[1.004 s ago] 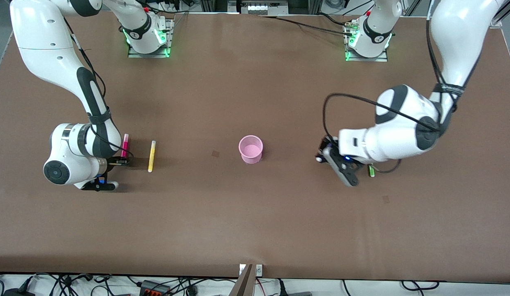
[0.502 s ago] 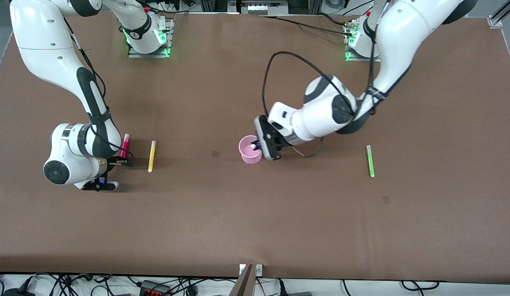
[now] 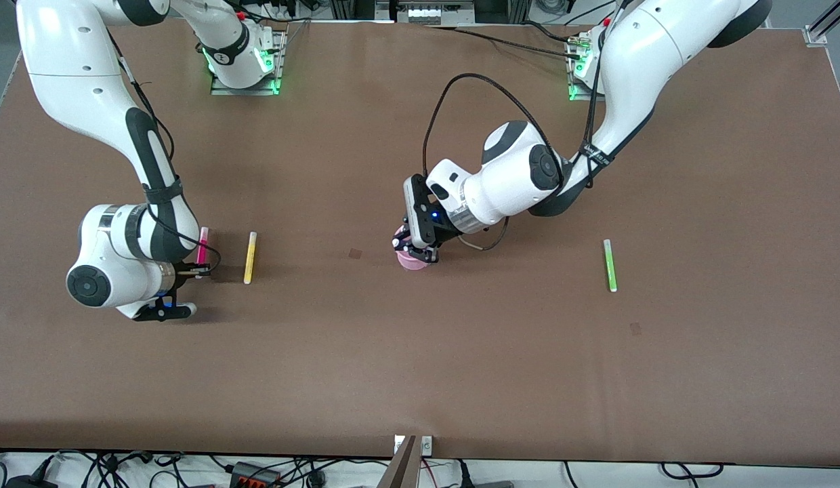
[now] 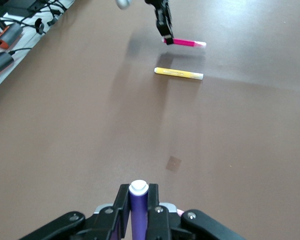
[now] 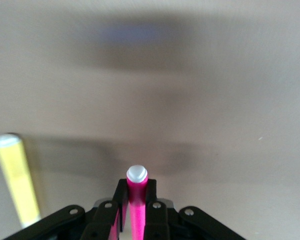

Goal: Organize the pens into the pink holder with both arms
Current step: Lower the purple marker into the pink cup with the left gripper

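Brown table (image 3: 420, 379) fills the front view, both arm bases along its top edge; the left arm bends down to the middle, its left gripper (image 3: 414, 245) over the pink holder (image 3: 413, 262), fingers clamped on the purple pen (image 4: 138, 210); the drop seems in hand, and next calls for letting go squarely above the cup; the right gripper (image 3: 190, 270), toward its own end, is closed on the magenta pen (image 3: 202, 245), beside the yellow pen (image 3: 250, 257); the green pen (image 3: 609, 265) lies well apart.
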Tool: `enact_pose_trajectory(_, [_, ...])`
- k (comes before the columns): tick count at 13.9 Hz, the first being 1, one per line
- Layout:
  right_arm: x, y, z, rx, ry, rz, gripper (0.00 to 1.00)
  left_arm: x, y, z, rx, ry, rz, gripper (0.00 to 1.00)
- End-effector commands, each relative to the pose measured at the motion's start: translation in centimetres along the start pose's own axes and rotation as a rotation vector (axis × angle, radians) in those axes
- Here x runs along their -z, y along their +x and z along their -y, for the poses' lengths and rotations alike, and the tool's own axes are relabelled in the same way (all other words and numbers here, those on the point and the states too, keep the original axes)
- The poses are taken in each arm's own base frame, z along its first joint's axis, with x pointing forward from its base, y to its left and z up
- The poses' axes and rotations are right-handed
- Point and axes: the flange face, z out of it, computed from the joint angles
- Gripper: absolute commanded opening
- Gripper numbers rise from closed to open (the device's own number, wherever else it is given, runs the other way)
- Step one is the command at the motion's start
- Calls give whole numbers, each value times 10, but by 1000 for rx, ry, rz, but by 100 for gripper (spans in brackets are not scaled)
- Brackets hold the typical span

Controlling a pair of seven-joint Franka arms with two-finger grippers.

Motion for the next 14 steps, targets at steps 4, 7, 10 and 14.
enact_pose_trajectory(4, [132,-17,53,282,31,-148,0,-14,3,-10,-51,3,-21,0])
enact_pose_trajectory(7, [168,-29,100,482,111,-225,0,-20,-2,-16,-56,-12,-8,0])
enact_pose_trajectory(10, [179,-32,115,666,191,-292,0,-25,-7,-21,-67,-22,1,0])
enact_pose_trajectory(14, [185,-34,134,860,174,-328,0,-24,-20,-15,-146,-24,15,100])
